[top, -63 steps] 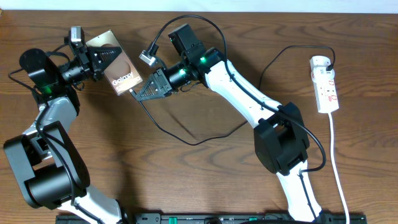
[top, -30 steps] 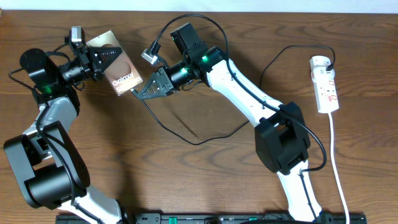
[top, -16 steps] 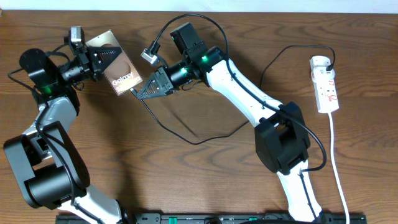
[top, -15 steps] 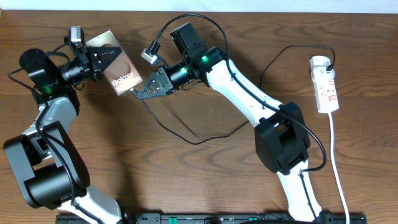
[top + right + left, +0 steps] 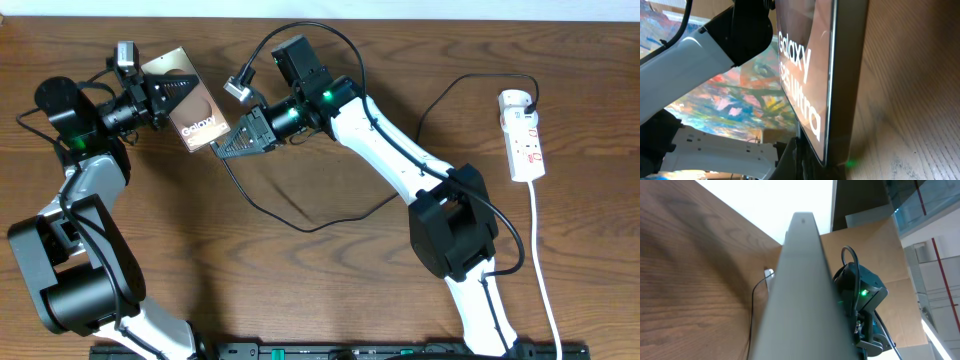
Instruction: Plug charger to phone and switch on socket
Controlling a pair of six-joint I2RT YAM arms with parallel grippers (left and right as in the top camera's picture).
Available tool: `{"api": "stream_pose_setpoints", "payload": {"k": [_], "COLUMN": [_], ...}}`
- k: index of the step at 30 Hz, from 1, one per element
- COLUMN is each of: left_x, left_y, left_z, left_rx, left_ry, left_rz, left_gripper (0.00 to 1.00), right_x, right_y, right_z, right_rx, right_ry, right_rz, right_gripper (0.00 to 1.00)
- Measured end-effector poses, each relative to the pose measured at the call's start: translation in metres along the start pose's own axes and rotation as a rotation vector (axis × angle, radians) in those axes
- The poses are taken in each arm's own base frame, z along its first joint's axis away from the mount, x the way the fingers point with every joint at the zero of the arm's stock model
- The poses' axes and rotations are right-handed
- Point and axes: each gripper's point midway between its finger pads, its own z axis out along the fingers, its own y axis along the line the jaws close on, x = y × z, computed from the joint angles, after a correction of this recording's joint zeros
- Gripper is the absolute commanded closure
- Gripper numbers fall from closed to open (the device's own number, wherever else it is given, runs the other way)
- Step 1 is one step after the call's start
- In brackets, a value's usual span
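Dark brown wood-grain table [image 5: 300,300], a pale strip of wall along its far edge; from the left wrist view the room has a white wall and some plain cardboard-looking panels [image 5: 880,255]; from the right wrist view there's a bright splashy painting [image 5: 735,105] in the background.

The phone [image 5: 200,125] is held in the air over the left part of the table, at a tilt rather than lying flat; it's a bronze-brown slab with white "Galaxy" lettering, and close up [image 5: 810,75] you can read "Ultra" under it; seen edge-on [image 5: 800,280] it's just a thin grey strip. The left tool [image 5: 168,95] is pinching the phone at its upper side.

The right tool [image 5: 222,148] is pressed together right at the phone's lower corner, and the charger [image 5: 300,228] comes out at its tip, so it looks clamped on the cable's end; can't make out the connector itself. The thin black cable loops across the middle of the table and up toward the socket [image 5: 525,135], which lies flat at the far right, white with small red marks, its white cord [image 5: 545,270] trailing toward the near edge.
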Motion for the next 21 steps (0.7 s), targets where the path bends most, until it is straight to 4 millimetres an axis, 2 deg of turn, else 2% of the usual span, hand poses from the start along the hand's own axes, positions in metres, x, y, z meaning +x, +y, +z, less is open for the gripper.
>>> {"api": "stream_pose_setpoints", "payload": {"k": [19, 21], "left_x": [0.006, 0.006], "left_y": [-0.002, -0.002], "left_z": [0.012, 0.012], "left_rx": [0.008, 0.008], "left_ry": [0.027, 0.027], "left_rz": [0.027, 0.027], "left_gripper": [0.93, 0.93], "right_x": [-0.004, -0.004], "right_y": [0.0, 0.0], "right_z": [0.0, 0.0], "right_rx": [-0.002, -0.001], "right_ry": [-0.011, -0.012], "right_rz": [0.011, 0.011], "right_gripper": [0.99, 0.96]}}
